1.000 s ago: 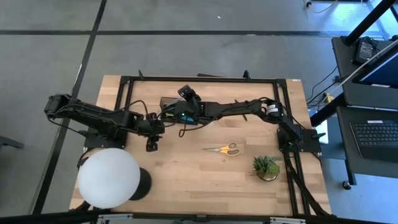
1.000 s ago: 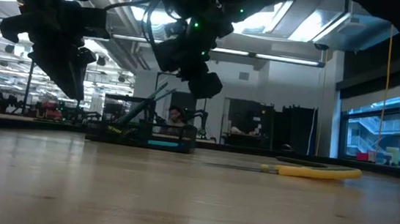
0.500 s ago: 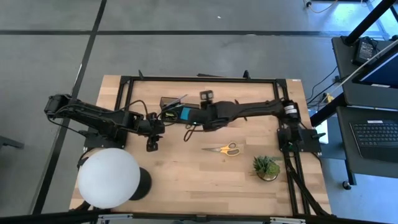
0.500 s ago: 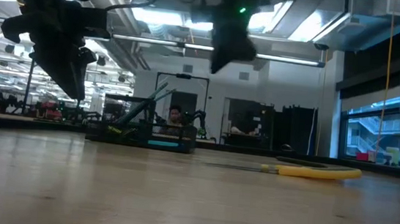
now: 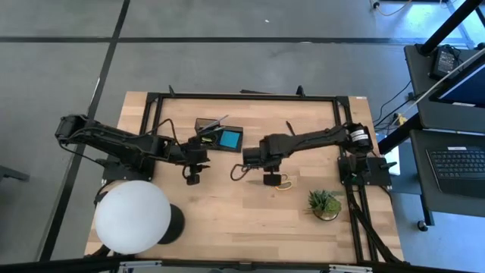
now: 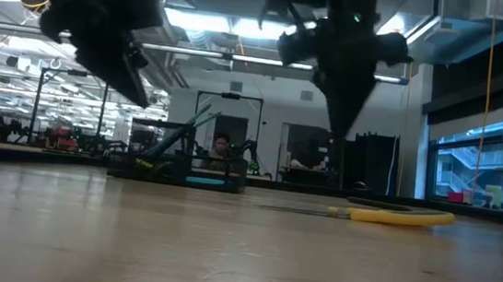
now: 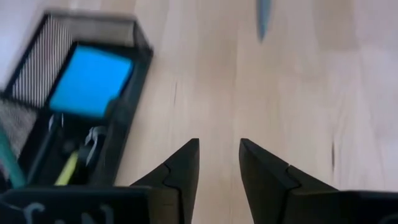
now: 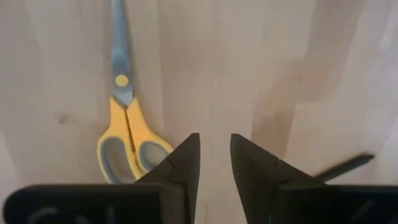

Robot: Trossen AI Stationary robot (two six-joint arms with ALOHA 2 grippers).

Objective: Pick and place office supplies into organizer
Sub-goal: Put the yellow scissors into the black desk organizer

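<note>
While the small black mesh organizer (image 5: 218,134) already holds the blue square note pad (image 5: 229,138), some pens and a yellow-green piece, the yellow-handled scissors (image 8: 126,115) are left out on the wooden tabletop (image 5: 227,205), so I'd judge the job nearly done with these and a dark pen to go. Hovering above, the right claw (image 8: 213,163) has its fingers slightly apart and empty, the scissors lying just beside it, handles nearest. Off by the organizer, the left claw (image 7: 218,168) is moving, fingers also parted, holding nothing
</note>
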